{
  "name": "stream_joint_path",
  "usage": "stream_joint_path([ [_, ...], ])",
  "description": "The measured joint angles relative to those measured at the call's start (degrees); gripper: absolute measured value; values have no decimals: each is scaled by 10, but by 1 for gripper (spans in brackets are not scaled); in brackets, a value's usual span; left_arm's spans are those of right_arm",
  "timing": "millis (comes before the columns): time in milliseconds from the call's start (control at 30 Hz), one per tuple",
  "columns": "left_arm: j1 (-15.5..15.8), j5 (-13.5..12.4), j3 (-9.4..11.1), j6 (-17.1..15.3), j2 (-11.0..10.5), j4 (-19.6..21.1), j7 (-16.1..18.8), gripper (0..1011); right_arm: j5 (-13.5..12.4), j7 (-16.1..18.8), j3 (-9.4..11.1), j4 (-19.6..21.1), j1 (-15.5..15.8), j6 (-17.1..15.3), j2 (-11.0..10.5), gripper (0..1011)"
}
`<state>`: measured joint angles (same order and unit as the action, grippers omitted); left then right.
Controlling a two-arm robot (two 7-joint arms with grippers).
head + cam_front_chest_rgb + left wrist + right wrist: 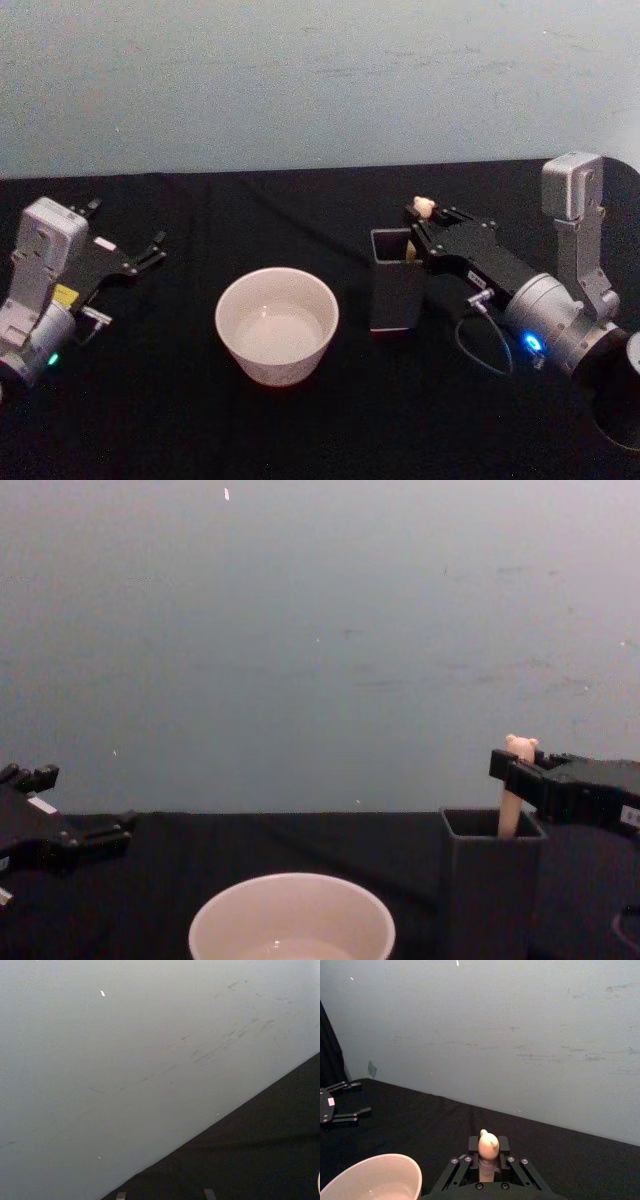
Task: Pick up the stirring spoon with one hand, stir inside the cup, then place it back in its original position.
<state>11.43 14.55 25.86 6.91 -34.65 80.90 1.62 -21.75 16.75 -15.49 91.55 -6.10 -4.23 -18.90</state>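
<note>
The stirring spoon (424,206) stands upright in a dark grey square holder (393,290), its cream bear-head handle (513,815) sticking out of the top. My right gripper (418,222) reaches in from the right and is shut on the handle just below the bear head (488,1146), a finger on each side. The wide cream-white cup (277,325) stands left of the holder with a little clear liquid in it. My left gripper (128,225) rests open at the far left, well away from the cup.
The black table (180,420) runs back to a pale grey-blue wall (300,80). Holder and cup stand close together, with a small gap between them. A cable (480,345) loops beside my right wrist.
</note>
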Motion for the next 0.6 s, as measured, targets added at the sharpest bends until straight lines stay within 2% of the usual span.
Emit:
stream_joint_path([
  [267,0,0,0,0,0,0,0,1001,0,0,0,0,0,0,0,221],
  [333,0,0,0,0,0,0,0,1001,0,0,0,0,0,1,0,251],
  [600,0,0,0,0,0,0,0,1001,0,0,0,0,0,1,0,503],
])
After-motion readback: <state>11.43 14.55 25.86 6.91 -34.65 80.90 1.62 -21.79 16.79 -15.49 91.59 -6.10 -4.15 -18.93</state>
